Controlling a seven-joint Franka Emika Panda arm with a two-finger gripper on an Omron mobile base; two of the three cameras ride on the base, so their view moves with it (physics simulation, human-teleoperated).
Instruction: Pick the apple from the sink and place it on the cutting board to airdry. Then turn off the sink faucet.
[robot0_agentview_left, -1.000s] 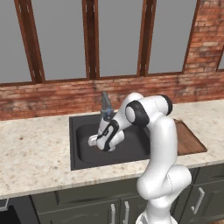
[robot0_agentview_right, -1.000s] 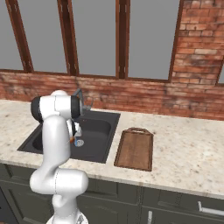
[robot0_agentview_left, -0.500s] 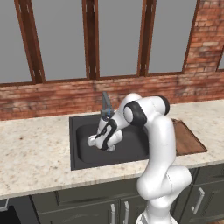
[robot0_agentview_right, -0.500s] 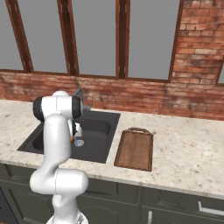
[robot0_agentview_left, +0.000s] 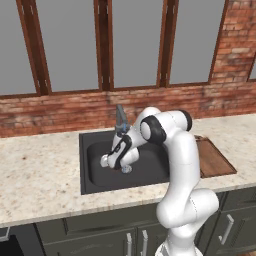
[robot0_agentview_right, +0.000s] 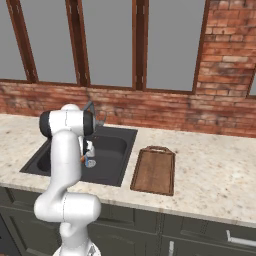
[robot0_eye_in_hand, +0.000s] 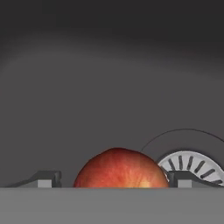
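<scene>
While the arm has stayed bent down into the sink (robot0_agentview_left: 95, 175) over the last second, with hardly any shift that I can make out from behind, the gripper (robot0_eye_in_hand: 113, 180) now sits low over the basin floor with the apple (robot0_eye_in_hand: 120, 168) right between its two fingertips (robot0_eye_in_hand: 48, 178). The tips stand one on each side of the fruit, close against it, but I cannot tell whether they are pressing on it or just bracketing it. The apple rests on the dark bottom just beside the silver drain (robot0_eye_in_hand: 192, 164), so to my eye the grasp is about to be made or only just made, and the lift is not yet begun. From the right base view the cutting board (robot0_agentview_right: 155, 170) lies bare on the counter (robot0_agentview_right: 210, 175) just beside the sink's right edge, with open stone around it. The way out looks fair: straight up past the basin rim, then across that rim to the board. The sink faucet (robot0_agentview_left: 120, 120) stands at the back edge close above the wrist, so a careless rise could brush it.
</scene>
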